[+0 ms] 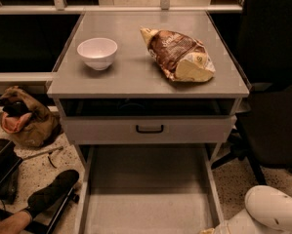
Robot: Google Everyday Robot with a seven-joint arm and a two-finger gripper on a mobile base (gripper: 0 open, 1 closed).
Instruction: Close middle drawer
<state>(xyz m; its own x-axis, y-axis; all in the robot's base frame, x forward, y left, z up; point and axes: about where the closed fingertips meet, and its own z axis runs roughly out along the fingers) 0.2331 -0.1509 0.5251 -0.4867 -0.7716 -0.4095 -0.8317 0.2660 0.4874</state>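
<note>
Tabletop (pixel 135 77) holds white bowl (pixel 97 52) and snack bag (pixel 178 55); end effector (pixel 207 231) low right

Only the arm (pixel 275 209) shows, in the lower right corner. Its largest part is a smooth, glossy white shell, rounded like a capsule end, with soft highlights along the top and a grey shadow underneath. A small dark speck marks its lower side. Next to it sits a second link (pixel 232 226), also white but duller and creamier, divided from the shell by a dark seam. At that link's outer end is a small tan-yellow tip (pixel 207 231), too little to identify. The gripper is out of view past the bottom edge.
</note>
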